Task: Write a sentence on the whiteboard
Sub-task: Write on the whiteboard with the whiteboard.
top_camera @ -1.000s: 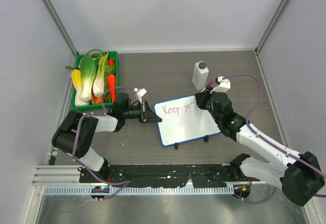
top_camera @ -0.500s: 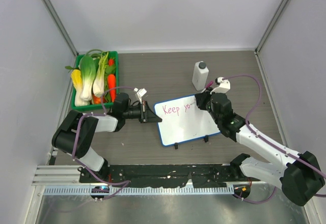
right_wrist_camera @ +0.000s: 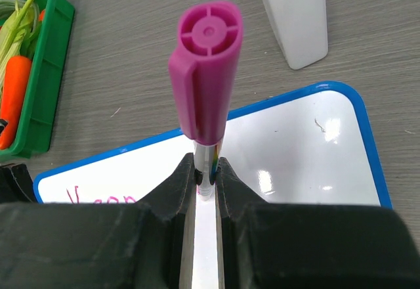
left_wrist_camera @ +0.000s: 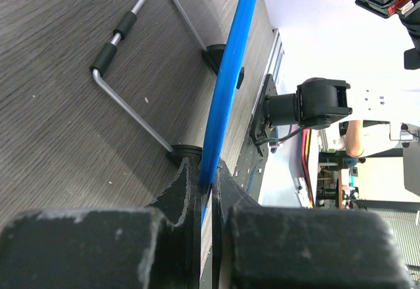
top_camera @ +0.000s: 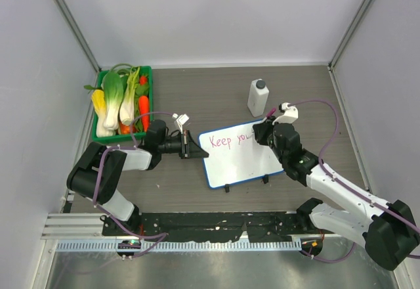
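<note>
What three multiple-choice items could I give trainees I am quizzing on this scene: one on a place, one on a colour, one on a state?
1. The white bottle stands:
A) on the table, beyond the whiteboard
B) on the whiteboard
C) at the table's near edge

2. The marker has a cap coloured:
A) black
B) magenta
C) blue

3. The left gripper is:
A) wide open
B) shut on the whiteboard's blue rim
C) shut on the bottle

Answers: 1 A, the top view shows it upright past the board's far edge. 2 B, the right wrist view shows the magenta cap. 3 B, the left wrist view shows both fingers pinching the rim.
</note>
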`<state>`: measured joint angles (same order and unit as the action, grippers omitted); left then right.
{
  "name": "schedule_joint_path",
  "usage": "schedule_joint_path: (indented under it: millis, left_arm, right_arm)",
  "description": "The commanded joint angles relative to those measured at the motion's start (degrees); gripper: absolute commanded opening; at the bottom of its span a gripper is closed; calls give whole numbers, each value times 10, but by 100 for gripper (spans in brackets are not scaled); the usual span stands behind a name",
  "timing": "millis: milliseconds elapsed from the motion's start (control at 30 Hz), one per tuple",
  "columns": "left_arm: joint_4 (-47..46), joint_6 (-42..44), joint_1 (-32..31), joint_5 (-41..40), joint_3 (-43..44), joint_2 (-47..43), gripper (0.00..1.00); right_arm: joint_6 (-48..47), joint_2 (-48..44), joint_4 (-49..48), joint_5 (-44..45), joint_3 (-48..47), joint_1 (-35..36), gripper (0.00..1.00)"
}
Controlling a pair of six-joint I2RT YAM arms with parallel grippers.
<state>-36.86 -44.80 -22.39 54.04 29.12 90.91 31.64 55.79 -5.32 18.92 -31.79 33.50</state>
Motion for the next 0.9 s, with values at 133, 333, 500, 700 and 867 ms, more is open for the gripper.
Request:
schedule_joint_path:
  millis: [133,333,500,700,867]
  left_arm:
    - [41,16,-12,-18,1,9,0]
    - [40,16,-12,-18,0,8,0]
    - [41,16,-13,-18,0,6,0]
    - [41,16,-13,-18,0,6,0]
    - [41,16,-13,-19,-1,6,0]
  right_arm:
    - [-11,-10,12,38,-3,-4,2]
    - [-16,3,0,53,-20,-4,1]
    - [-17,12,-9,58,-34,-4,1]
    - [-20,19,-16,59,-42,-4,1]
    - [-19,20,-16,62,-37,-4,2]
